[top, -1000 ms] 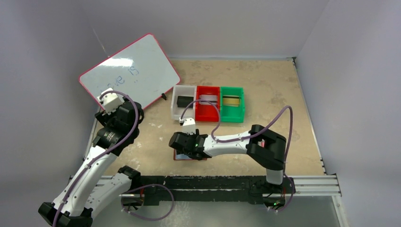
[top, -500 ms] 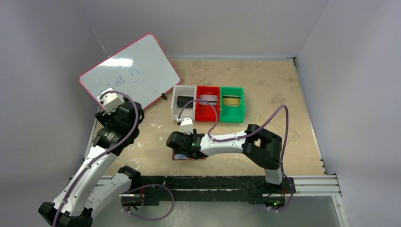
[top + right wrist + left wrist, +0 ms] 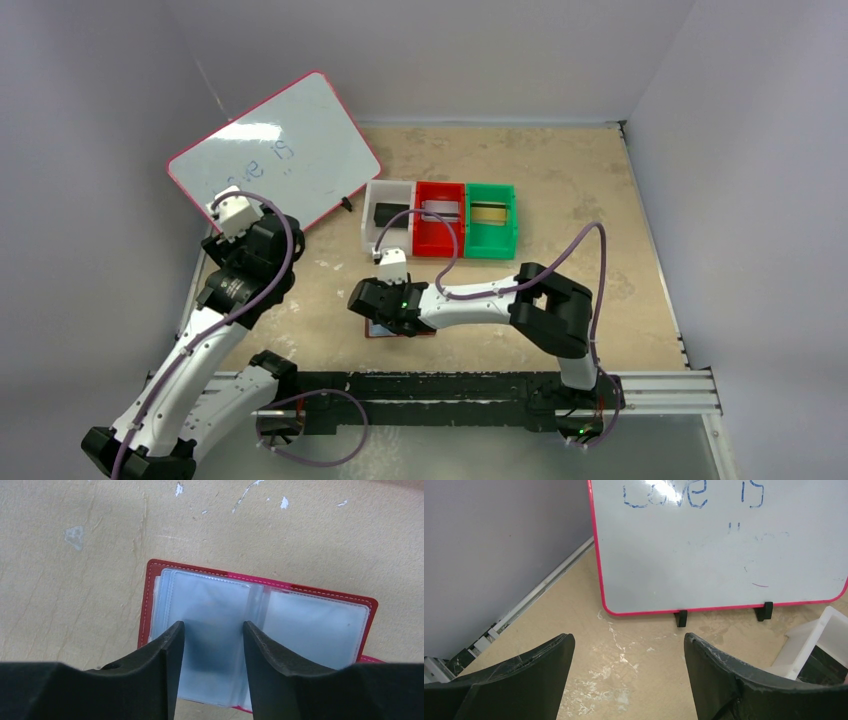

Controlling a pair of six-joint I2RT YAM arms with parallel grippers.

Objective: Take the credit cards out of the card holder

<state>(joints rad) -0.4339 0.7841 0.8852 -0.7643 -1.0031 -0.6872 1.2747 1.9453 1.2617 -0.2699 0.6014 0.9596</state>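
The card holder (image 3: 310, 625) lies open and flat on the table, red rim up, with pale blue clear sleeves showing no card in the right wrist view. In the top view only its edge (image 3: 418, 331) peeks out under the right arm. My right gripper (image 3: 212, 627) hangs open just over the left sleeve page, its fingers (image 3: 170, 645) to either side of it and nothing gripped. Credit cards lie in the bins: a black one (image 3: 387, 214), a silver-grey one (image 3: 438, 210), a gold one (image 3: 489, 213). My left gripper (image 3: 629, 640) is open over bare table at the far left.
White (image 3: 372, 238), red (image 3: 436, 243) and green (image 3: 491, 245) bins stand in a row behind the holder. A pink-framed whiteboard (image 3: 275, 150) leans at the back left, right in front of the left gripper. The white bin's corner (image 3: 819, 640) shows in the left wrist view.
The right gripper has shifted slightly left over the holder and its jaws have narrowed. The left arm has not moved.
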